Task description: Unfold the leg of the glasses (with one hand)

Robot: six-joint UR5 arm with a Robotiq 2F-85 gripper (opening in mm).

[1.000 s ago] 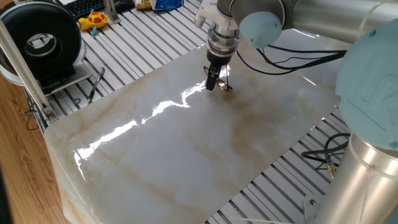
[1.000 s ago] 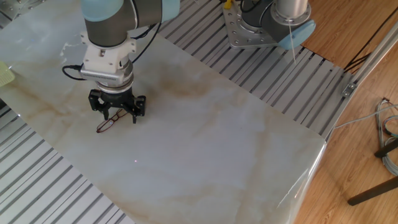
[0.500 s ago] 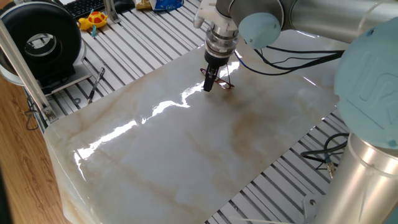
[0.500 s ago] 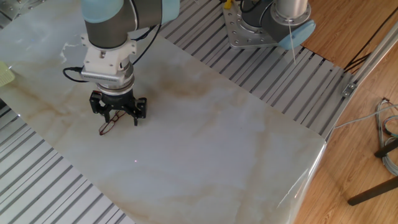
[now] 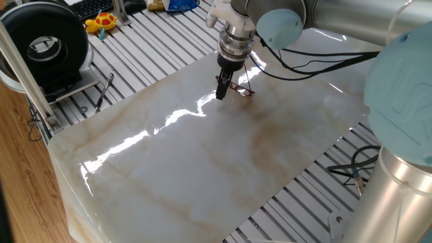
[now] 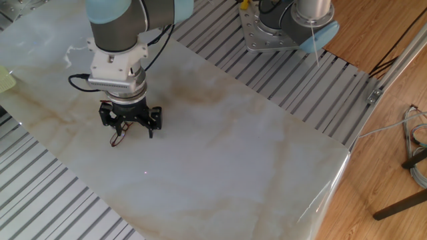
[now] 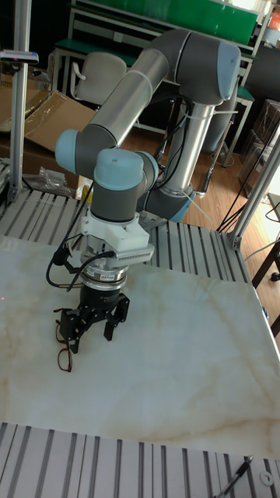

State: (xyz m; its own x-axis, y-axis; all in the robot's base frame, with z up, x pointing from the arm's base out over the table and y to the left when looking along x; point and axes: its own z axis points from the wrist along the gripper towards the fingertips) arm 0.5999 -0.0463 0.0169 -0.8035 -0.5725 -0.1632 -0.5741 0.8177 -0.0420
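The glasses (image 6: 118,138) are thin, dark reddish wire-rimmed spectacles lying on the marble board (image 6: 220,147), just under the hand. The hand is a black two-fingered gripper (image 6: 129,127) on a silver wrist, pointing straight down with its fingertips at board level. It is open, its fingers spread wide over the frame. In one fixed view the gripper (image 5: 220,94) is seen edge-on, with the glasses (image 5: 241,88) sticking out to its right. In the tall view the glasses (image 7: 64,356) lie at the lower left of the gripper (image 7: 92,336). Which leg is touched is too small to tell.
A black pen-like tool (image 5: 104,91) lies on the slatted metal table left of the board. A black round device (image 5: 44,42), a yellow toy (image 5: 101,21) and a keyboard (image 5: 91,7) stand beyond it. The arm's base (image 6: 275,30) is bolted at the far side. Cables (image 5: 351,169) trail near the base.
The gripper has slid a few centimetres across the board, leftward in one fixed view, staying low and open. The glasses have shifted and turned with it.
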